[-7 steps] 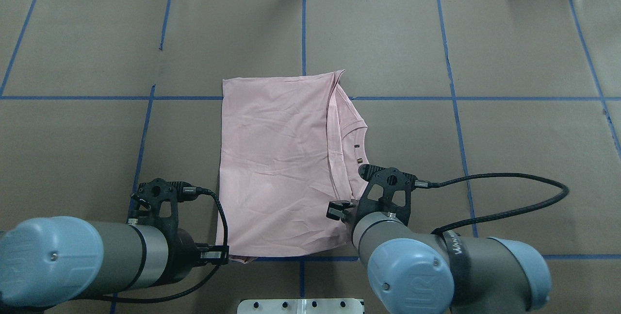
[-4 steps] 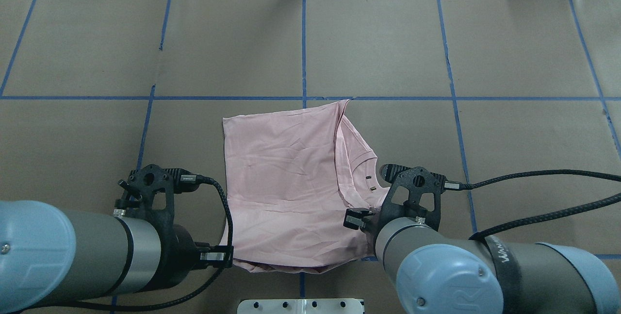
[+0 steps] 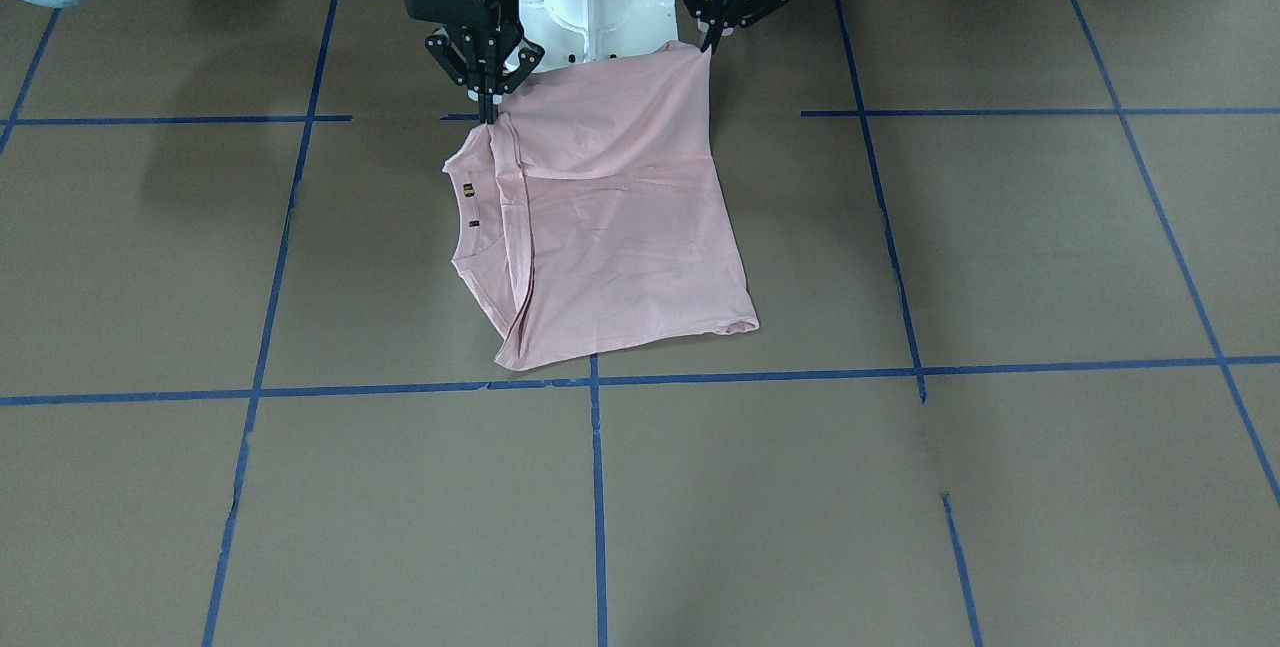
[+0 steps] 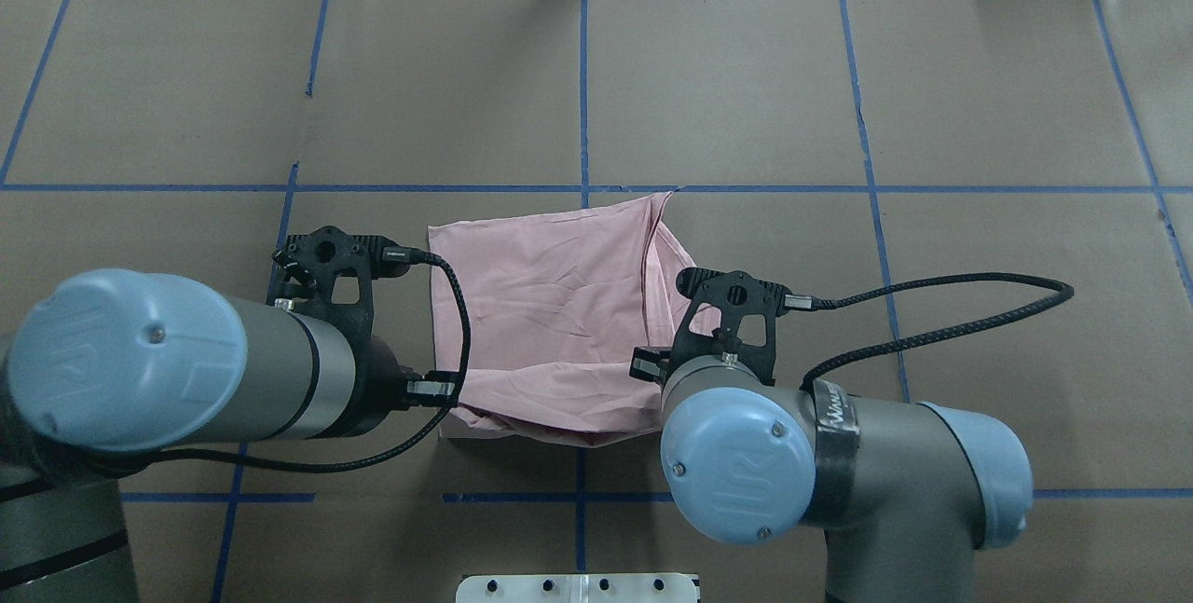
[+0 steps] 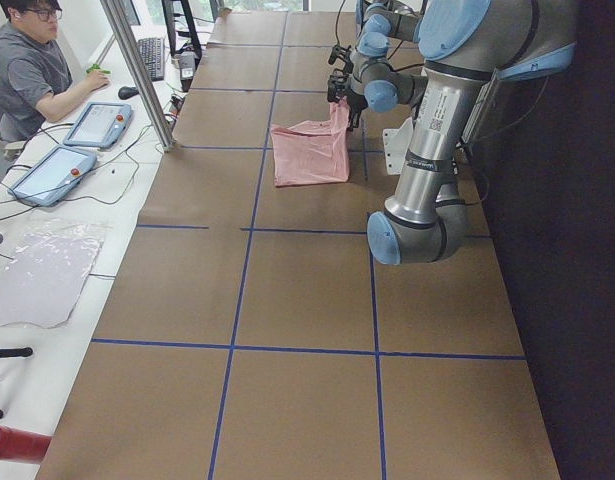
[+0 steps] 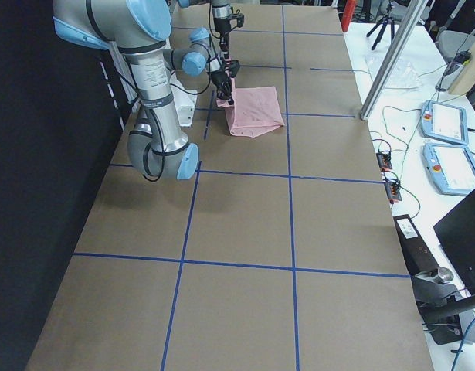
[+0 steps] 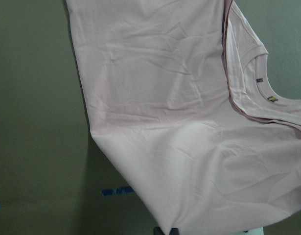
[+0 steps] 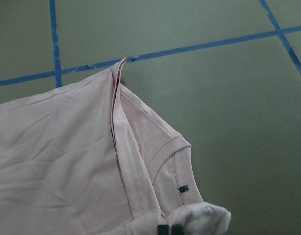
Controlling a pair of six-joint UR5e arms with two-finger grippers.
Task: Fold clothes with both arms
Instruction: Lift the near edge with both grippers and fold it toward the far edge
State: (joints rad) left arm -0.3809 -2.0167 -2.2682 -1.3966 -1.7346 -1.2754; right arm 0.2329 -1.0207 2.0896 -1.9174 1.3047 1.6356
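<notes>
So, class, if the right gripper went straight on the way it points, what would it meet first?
Pointing down, the right gripper pinches the pink T-shirt; straight below, probably the paper-covered table.

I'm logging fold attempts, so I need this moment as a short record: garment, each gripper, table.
garment: pink T-shirt, folded, plain side up, collar toward the robot's right
robot-side edge: lifted off the table
far edge: lying on the table
left gripper: jaws shut on one lifted corner
right gripper: jaws shut on the corner by the collar
table cover: brown, blue tape grid
</notes>
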